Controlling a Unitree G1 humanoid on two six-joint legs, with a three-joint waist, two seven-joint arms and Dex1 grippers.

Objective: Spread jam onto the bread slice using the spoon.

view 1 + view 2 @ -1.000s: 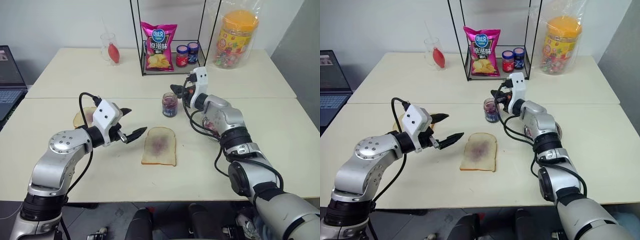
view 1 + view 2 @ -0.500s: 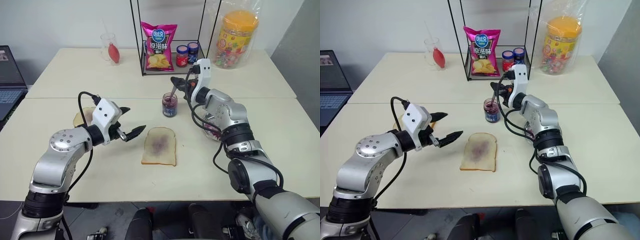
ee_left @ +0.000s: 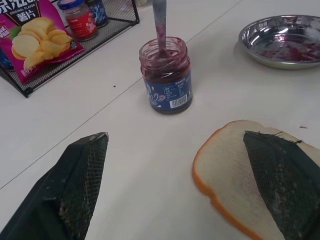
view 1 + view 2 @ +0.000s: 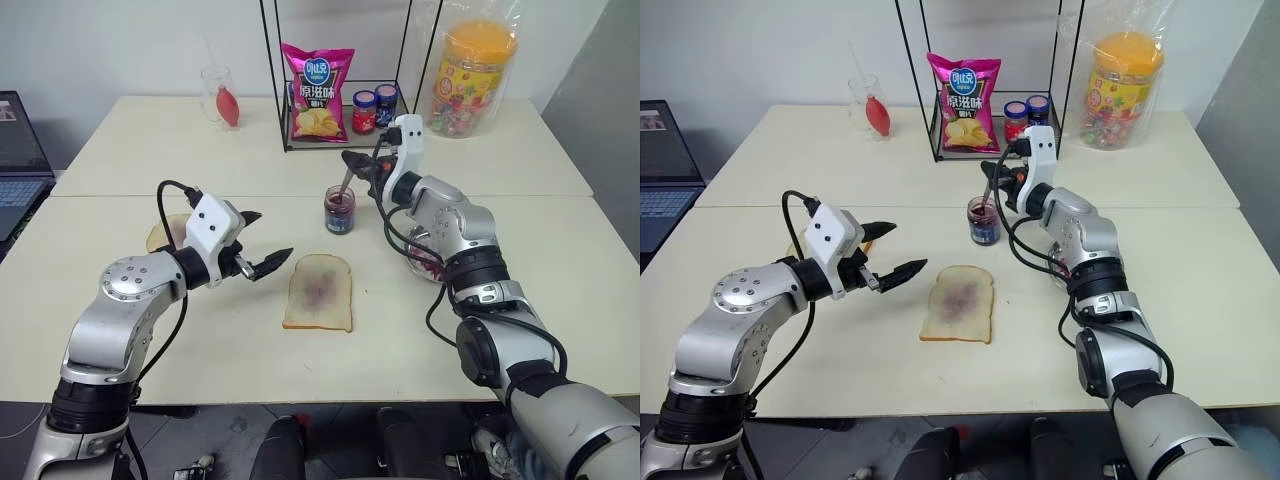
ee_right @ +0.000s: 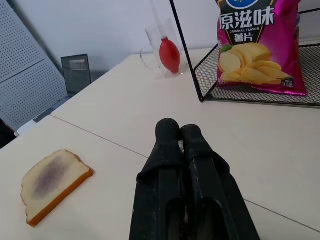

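The spoon (image 4: 345, 181) is standing bowl-down in the jam (image 4: 339, 211), its handle pinched at the top by your right gripper (image 4: 352, 163), whose two black fingers are pressing tight together above the jar. The jar is sitting on the table (image 4: 200, 340) just in front of the wire rack (image 4: 340, 140), which is holding a pink chip bag (image 4: 318, 92) and two small lidded jars (image 4: 374, 107). The bread slice (image 4: 320, 292) is lying flat nearer to you, a purple smear in its middle, well apart from the jar. Your left gripper (image 4: 259, 243) is hovering just beside the slice's left edge, fingers spread wide and holding nothing. Behind it a browner slice (image 4: 166, 233) is lying partly hidden — its stain is hard to make out. A metal dish (image 3: 282, 40) is resting beside the jar, smeared with what looks like jam.
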